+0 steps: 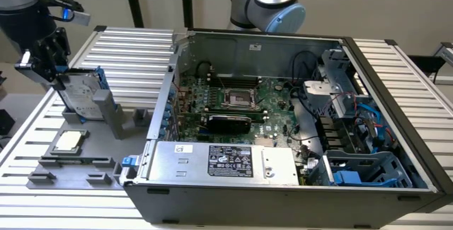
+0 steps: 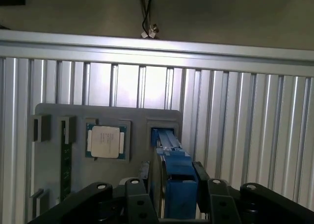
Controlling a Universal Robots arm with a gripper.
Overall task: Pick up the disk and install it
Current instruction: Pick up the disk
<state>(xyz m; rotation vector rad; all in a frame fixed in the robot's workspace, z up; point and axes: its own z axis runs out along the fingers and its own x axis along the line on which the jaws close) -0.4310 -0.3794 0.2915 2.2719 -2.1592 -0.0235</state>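
You had the gripper [image 1: 58,77] at the exterior view's left, over the grey fixture plate [image 1: 71,173] on the slatted aluminium table [image 1: 134,50]. Its claw was closed narrow on the disk [image 1: 79,95]; in the wrist view the black fingers [image 2: 212,199] pressed against either side of the blue carrier frame of the disk [image 2: 176,184]. The disk stood upright on its edge at the fixture's tall grey stand [image 1: 107,112]; you could not tell whether it had left the slot. The small square silver chip [image 1: 68,141] lay flat in its pocket on the same plate, near the disk. The open computer case [image 1: 234,209] sat just beside the plate, towards the exterior view's right, well apart from the gripper.
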